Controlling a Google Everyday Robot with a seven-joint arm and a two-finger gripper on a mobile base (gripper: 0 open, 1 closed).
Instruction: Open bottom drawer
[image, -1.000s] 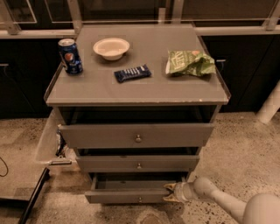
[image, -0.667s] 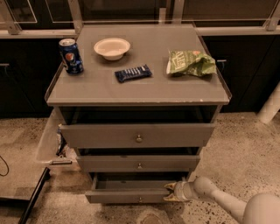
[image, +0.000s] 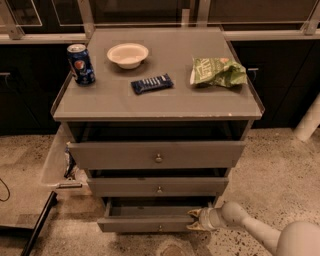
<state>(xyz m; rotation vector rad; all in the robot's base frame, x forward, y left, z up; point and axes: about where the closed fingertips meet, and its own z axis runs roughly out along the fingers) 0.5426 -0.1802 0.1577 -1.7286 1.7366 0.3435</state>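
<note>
- I can make out the Pepsi roundel on the blue can (its lettering is illegible).
- The white print on the dark bar wrapper is unreadable.
- My hand is at the bottom drawer's right front corner.

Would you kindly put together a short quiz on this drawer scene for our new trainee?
1. True or false: the bottom drawer is fully shut.
2. The gripper sits at the bottom drawer's: A) knob, B) right front corner, C) left side?
3. Which blue-wrapped item lies between the Pepsi can and the green chip bag on the cabinet top?
Key: 1 false, it is pulled partly out; 2 B; 3 the snack bar.
</note>
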